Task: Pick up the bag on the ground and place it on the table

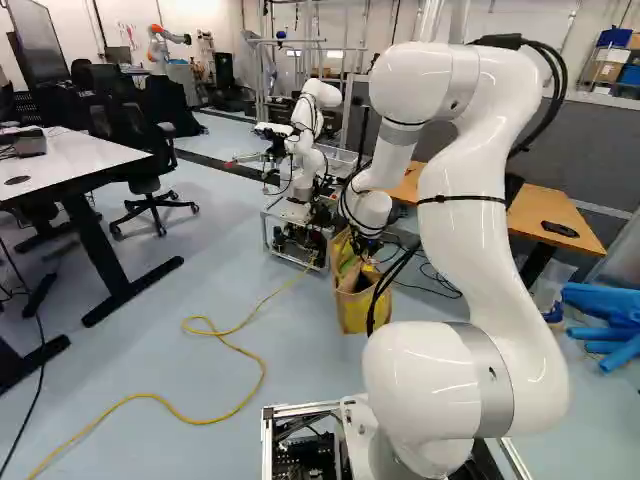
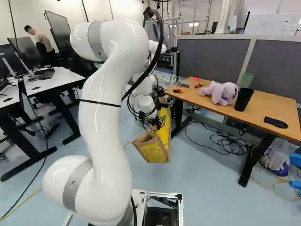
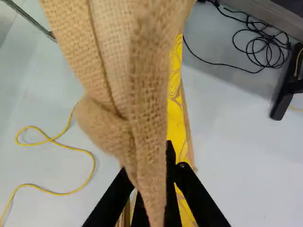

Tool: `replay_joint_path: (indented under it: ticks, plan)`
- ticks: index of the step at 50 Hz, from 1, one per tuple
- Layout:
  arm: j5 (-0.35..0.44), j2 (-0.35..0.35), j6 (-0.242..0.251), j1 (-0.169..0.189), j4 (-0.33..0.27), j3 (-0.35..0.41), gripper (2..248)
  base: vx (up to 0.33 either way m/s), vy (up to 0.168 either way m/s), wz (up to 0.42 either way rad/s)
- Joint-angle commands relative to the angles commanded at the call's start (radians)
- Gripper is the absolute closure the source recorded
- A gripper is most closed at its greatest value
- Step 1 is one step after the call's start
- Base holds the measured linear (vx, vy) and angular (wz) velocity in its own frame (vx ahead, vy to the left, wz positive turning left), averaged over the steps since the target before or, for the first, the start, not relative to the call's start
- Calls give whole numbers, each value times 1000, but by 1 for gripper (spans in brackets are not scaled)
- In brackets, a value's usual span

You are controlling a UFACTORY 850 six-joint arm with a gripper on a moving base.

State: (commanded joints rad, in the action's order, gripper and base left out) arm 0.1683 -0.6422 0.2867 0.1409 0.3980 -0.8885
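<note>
Wrist view: the black gripper (image 2: 153, 124) pinches the tan burlap bag (image 3: 116, 61) between its 2 fingers, while the white arm (image 2: 104, 122) arches forward, its end pointing down.

white walls (image 2: 127, 9) rise beyond the pale floor (image 2: 207, 188).

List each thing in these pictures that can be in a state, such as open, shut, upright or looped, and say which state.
Gripper: shut on the bag.
Bag: mouth open, tilted.
Yellow cable: loosely looped.
Black cable: tangled.
Black cup: upright.
Plush toy: lying down.
Office chair: upright.
</note>
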Motion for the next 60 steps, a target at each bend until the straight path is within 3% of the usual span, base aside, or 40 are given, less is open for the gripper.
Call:
replay_joint_path:
  ticks: [60]
  plan:
    - [-125, 229, 0, 0, 0, 110, 228, 0, 0, 0]
